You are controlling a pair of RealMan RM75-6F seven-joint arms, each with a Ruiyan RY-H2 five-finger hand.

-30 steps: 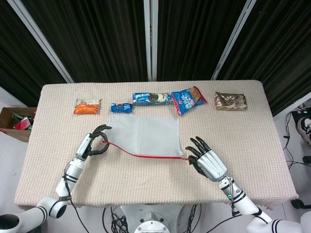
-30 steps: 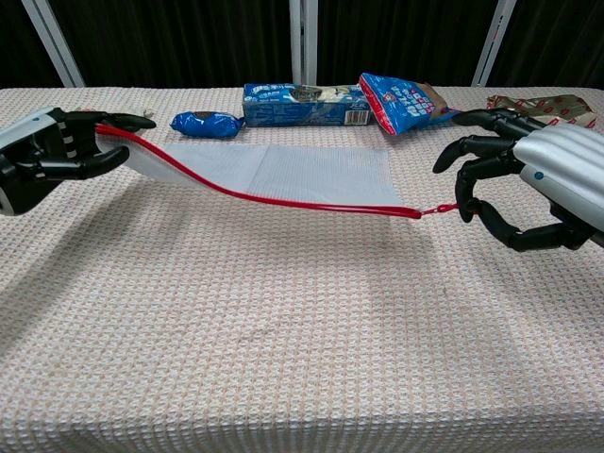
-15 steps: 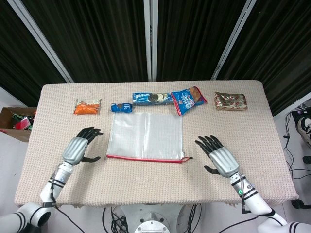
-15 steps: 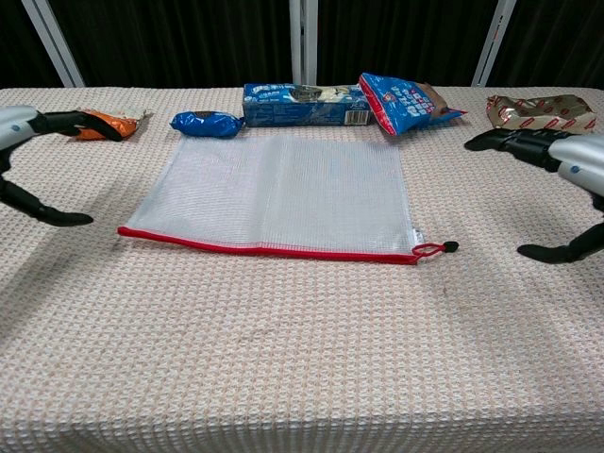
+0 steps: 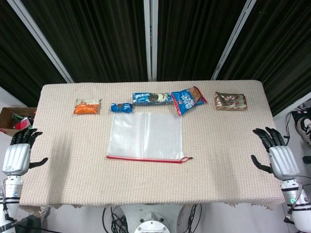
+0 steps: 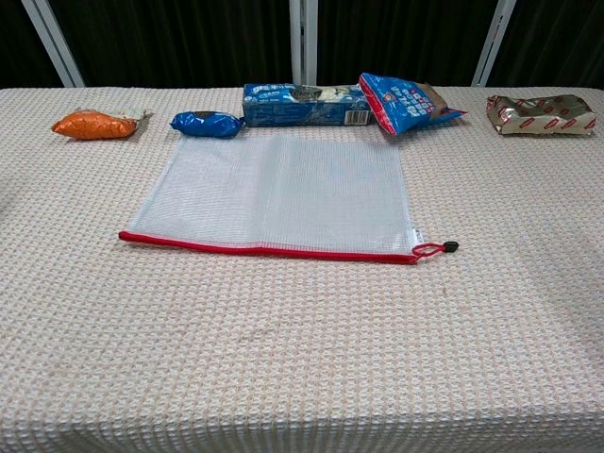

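Both hands have pulled right away from the mesh pouch since half a second ago, out past the short ends of the table, and the pouch has stayed flat where it was let go.

Biggest first: the table point(image 5: 233, 145) with its beige woven cloth fills both views. On its middle lies the clear mesh pouch point(image 5: 145, 135), red zipper edge toward the robot, and the chest view picks out the small black pull point(image 6: 450, 246) at the zipper's right end, on the cloth.

Only the head view has the hands. The left hand point(image 5: 17, 154) hangs off the table's left edge, fingers apart, holding nothing, thumb reaching toward the cloth. The right hand point(image 5: 278, 154) mirrors it at the right edge, fingers spread and empty. The chest view shows neither hand.

Along the far side, a row of snacks: the blue cookie box point(image 5: 151, 98) just behind the pouch, the blue chip bag point(image 5: 187, 100) tilted beside it, the brown-and-red packet point(image 5: 230, 101) well off to the right. Then the orange packet point(image 5: 87, 107) far left and the small blue wrapper point(image 5: 121, 108) near the pouch's far left corner.

Head view alone also catches a cardboard box point(image 5: 12, 120) on the floor left of the table.
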